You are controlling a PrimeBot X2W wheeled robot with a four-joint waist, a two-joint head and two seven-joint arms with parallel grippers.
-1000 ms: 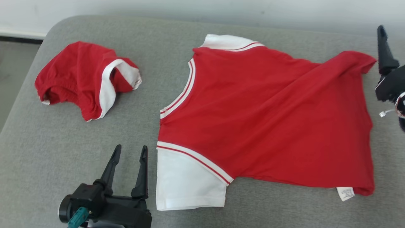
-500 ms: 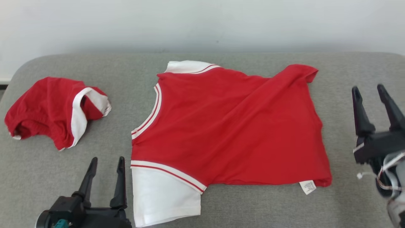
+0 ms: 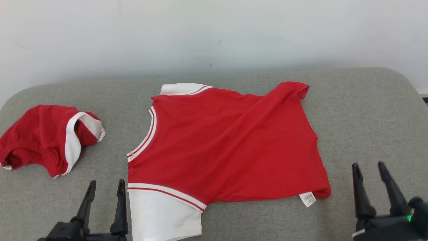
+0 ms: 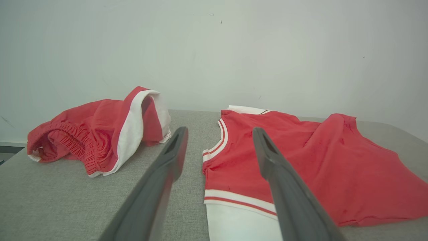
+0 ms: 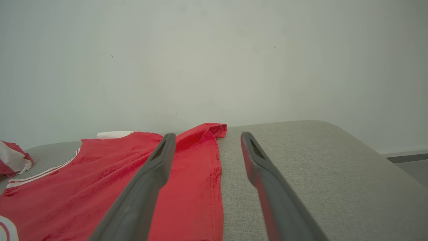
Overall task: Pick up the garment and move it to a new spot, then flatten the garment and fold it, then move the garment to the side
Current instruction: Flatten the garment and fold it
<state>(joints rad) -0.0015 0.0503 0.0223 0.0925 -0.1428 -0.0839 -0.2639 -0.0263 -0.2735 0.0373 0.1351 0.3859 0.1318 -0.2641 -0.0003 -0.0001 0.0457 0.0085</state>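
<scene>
Now the head camera has tilted up, though the crumpled red shorts [image 3: 46,139] with a white side band lie unchanged at the left of the grey woven surface [image 3: 367,110]. The left gripper [image 3: 107,182] holds its fingers apart just left of the garment [image 3: 227,147], a soft red jersey with white sleeves spread flat mid-surface. Rightmost, the right gripper [image 3: 367,165], fingers likewise apart, has drawn back from the far hem corner to the near one.
</scene>
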